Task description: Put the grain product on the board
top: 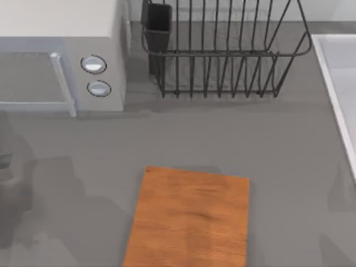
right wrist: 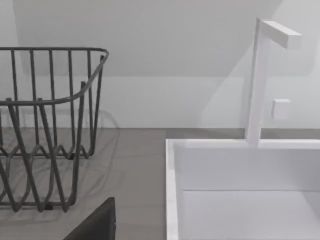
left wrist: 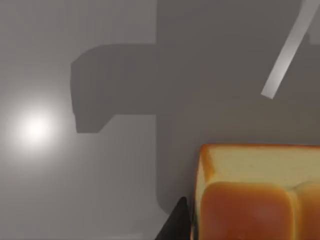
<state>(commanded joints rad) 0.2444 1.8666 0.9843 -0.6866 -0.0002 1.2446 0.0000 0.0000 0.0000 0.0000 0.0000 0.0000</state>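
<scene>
Bread (left wrist: 260,195) beside left gripper finger (left wrist: 175,225), off the bare board (top: 192,217); likely light, soft, easily crushed with a glossy top, best taken gently across the paler sides; whether either gripper is apart or closed cannot be told.

Little of my own hardware to log. Left wrist view: one black finger tip (left wrist: 176,224), matte, tapering to a point, flat-sided. Right wrist view: one dark charcoal finger (right wrist: 96,223), broad, slanted top edge, smooth face. No cables, screws or markings visible on either piece.
</scene>
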